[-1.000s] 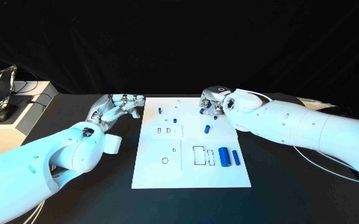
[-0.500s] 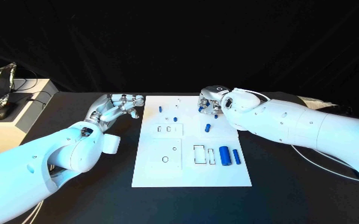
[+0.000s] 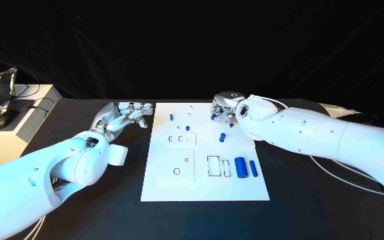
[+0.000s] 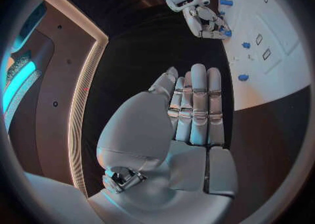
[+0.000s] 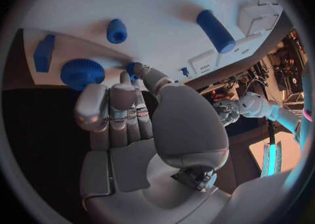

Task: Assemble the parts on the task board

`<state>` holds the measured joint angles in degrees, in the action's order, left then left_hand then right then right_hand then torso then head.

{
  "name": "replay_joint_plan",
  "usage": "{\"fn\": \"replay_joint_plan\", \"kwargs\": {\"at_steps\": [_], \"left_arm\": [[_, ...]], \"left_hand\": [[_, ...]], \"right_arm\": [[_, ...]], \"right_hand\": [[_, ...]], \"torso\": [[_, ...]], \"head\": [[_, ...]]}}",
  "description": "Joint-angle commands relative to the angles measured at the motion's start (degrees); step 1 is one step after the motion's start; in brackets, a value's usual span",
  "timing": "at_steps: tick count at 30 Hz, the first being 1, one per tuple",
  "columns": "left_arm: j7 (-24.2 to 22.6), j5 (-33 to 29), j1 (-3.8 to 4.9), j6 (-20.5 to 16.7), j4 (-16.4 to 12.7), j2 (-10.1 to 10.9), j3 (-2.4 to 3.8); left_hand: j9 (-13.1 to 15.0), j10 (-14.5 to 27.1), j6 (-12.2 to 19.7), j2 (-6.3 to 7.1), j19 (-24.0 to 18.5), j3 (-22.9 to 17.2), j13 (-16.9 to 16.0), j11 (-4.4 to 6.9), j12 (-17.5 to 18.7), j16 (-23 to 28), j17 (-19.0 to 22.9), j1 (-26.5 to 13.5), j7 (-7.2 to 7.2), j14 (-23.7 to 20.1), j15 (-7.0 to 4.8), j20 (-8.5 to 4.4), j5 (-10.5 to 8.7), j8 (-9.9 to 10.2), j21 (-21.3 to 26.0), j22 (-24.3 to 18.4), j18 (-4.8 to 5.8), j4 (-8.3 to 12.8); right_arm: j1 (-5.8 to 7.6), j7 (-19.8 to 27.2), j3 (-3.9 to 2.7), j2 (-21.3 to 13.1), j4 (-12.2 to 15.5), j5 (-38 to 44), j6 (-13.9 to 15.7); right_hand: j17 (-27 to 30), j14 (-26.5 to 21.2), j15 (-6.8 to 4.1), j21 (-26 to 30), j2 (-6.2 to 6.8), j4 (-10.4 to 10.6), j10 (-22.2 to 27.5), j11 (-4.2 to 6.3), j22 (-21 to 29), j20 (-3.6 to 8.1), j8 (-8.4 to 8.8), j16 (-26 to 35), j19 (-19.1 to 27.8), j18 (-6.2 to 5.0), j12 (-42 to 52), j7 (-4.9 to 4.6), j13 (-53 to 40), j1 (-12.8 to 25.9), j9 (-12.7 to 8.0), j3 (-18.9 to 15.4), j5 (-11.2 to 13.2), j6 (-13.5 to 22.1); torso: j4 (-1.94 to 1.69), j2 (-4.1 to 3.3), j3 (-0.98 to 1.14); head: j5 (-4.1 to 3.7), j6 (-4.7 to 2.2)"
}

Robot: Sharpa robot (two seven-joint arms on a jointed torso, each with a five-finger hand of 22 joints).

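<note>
- The board (image 3: 204,187), a white plate, lies in the middle of the black table (image 3: 304,206), its long sides running away from the robot.
- The right hand (image 3: 224,109) hovers over the board's far right corner, fingers curled downward around a small blue piece (image 5: 133,69) at their tips; whether it truly pinches that piece, I cannot tell.
- Just beyond those fingertips lie a ridged blue wheel (image 5: 82,72), a short blue plug (image 5: 116,31) and a blue block (image 5: 44,53).
- A longer blue peg (image 3: 222,138) lies nearer the robot, close to the right edge, its long axis along the board's length.
- The left hand (image 3: 126,114) rests off the board's far left edge, fingers straight and together, holding nothing.
- Judging by position, the right hand is far nearer the far-corner pieces.
</note>
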<state>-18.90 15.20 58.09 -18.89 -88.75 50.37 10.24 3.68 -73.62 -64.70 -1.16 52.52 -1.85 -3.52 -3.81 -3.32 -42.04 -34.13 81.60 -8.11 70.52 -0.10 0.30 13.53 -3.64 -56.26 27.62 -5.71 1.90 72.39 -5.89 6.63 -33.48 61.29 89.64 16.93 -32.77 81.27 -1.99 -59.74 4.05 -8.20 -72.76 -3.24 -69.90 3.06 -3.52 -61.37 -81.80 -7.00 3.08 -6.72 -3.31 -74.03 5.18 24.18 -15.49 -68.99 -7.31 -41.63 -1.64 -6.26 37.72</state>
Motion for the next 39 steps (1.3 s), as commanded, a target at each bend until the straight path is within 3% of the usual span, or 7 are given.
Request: {"fn": "replay_joint_plan", "kwargs": {"at_steps": [1, 9, 17, 23, 35, 39], "left_arm": [[-0.13, 0.20, -0.01, 1.04, -0.02, -0.13, 0.05], [-0.11, 0.20, -0.01, 1.00, 0.12, -0.03, 0.05], [-0.22, 0.24, -0.01, 1.07, 0.01, -0.04, 0.05], [-0.19, 0.29, -0.01, 1.17, -0.23, -0.15, 0.05], [-0.03, 0.42, 0.02, 1.17, -0.78, 0.14, 0.06], [0.00, 0.42, 0.03, 1.17, -0.86, 0.25, 0.06]], "left_hand": [[0.07, 0.45, 0.50, 0.56, -0.37, -0.35, -0.05, -0.07, -0.20, -0.35, 0.07, 0.07, -0.04, -0.38, 0.03, 0.16, 0.14, -0.11, -0.33, 0.06, -1.09, 0.05], [0.07, 0.50, 0.55, 0.63, -0.55, -0.72, -0.06, -0.08, -0.21, -0.47, 0.22, 0.10, -0.05, -0.51, 0.04, 0.20, 0.14, -0.11, -0.44, 0.08, -1.11, 0.15], [0.06, 0.54, 0.59, 0.75, -0.61, -0.76, -0.05, -0.13, -0.20, -0.46, 0.30, -0.07, -0.09, -0.60, 0.08, 0.22, 0.10, -0.09, -0.45, 0.07, -1.10, 0.12], [0.07, 0.55, 0.61, 0.81, -0.67, -0.80, -0.06, -0.11, -0.22, -0.45, 0.40, -0.17, -0.07, -0.63, 0.09, 0.25, 0.11, -0.11, -0.41, 0.02, -1.09, 0.07], [0.07, 0.55, 0.61, 0.81, -0.67, -0.80, -0.06, -0.11, -0.22, -0.45, 0.40, -0.17, -0.07, -0.63, 0.09, 0.25, 0.11, -0.11, -0.41, 0.02, -1.09, 0.07], [0.07, 0.55, 0.61, 0.81, -0.67, -0.80, -0.06, -0.11, -0.22, -0.45, 0.40, -0.17, -0.07, -0.63, 0.09, 0.25, 0.11, -0.11, -0.41, 0.02, -1.09, 0.07]], "right_arm": [[-0.11, -0.27, 0.01, -0.10, 0.61, -1.07, 4.26], [0.13, -2.17, -0.56, 0.43, 2.00, -1.28, 9.53], [0.22, -3.33, -0.78, 4.04, -0.23, -0.41, 12.65], [0.21, -3.17, -0.81, 7.02, -3.02, -0.07, 13.29], [-0.33, -2.66, -0.81, 11.04, -7.89, 0.37, 13.76], [-0.41, -2.56, -0.81, 11.53, -8.66, 0.46, 13.37]], "right_hand": [[-0.25, -0.18, -0.37, -0.25, -2.36, -0.82, -0.71, 0.38, -0.87, 0.09, -0.20, -0.32, -0.27, -0.14, 0.25, 0.35, -0.17, -0.38, 0.67, 0.46, -0.12, -0.91], [-0.38, -0.18, -0.40, 0.86, -2.95, -2.06, -0.78, 0.39, -2.86, 0.07, -0.18, -0.41, -0.65, -0.19, 0.26, 0.39, -0.16, 0.38, 1.74, 0.54, 0.22, -0.89], [-0.36, -0.20, -0.36, 2.01, -3.07, -2.40, -0.72, 0.38, -4.57, 0.04, -0.18, -0.47, -1.13, -0.17, 0.26, 0.38, -0.16, 0.51, 2.03, 0.52, 0.31, -0.84], [-0.34, -0.21, -0.34, 3.52, -3.15, -2.60, -0.71, 0.35, -6.55, 0.03, -0.18, -0.50, -1.72, -0.13, 0.27, 0.35, -0.17, 0.53, 2.04, 0.45, 0.39, -0.82], [-0.27, -0.23, -0.29, 6.17, -3.26, -2.88, -0.52, 0.29, -9.12, -0.02, -0.19, -0.37, -2.59, -0.15, 0.27, 0.28, -0.16, 0.54, 1.91, 0.47, 0.38, -0.66], [-0.27, -0.23, -0.29, 6.17, -3.26, -2.88, -0.52, 0.29, -9.12, -0.02, -0.19, -0.37, -2.59, -0.15, 0.27, 0.28, -0.16, 0.54, 1.91, 0.47, 0.38, -0.66]], "torso": [[-0.07, -0.04, -0.03], [-0.10, -0.13, -0.10], [-0.33, -0.25, -0.18], [-0.40, -0.29, -0.17], [-1.30, -0.65, -0.62], [-1.33, -0.72, -0.71]], "head": [[0.09, -0.12], [0.25, -0.36], [0.24, -0.62], [0.32, -0.65], [-0.06, -0.77], [-0.04, -0.86]]}}
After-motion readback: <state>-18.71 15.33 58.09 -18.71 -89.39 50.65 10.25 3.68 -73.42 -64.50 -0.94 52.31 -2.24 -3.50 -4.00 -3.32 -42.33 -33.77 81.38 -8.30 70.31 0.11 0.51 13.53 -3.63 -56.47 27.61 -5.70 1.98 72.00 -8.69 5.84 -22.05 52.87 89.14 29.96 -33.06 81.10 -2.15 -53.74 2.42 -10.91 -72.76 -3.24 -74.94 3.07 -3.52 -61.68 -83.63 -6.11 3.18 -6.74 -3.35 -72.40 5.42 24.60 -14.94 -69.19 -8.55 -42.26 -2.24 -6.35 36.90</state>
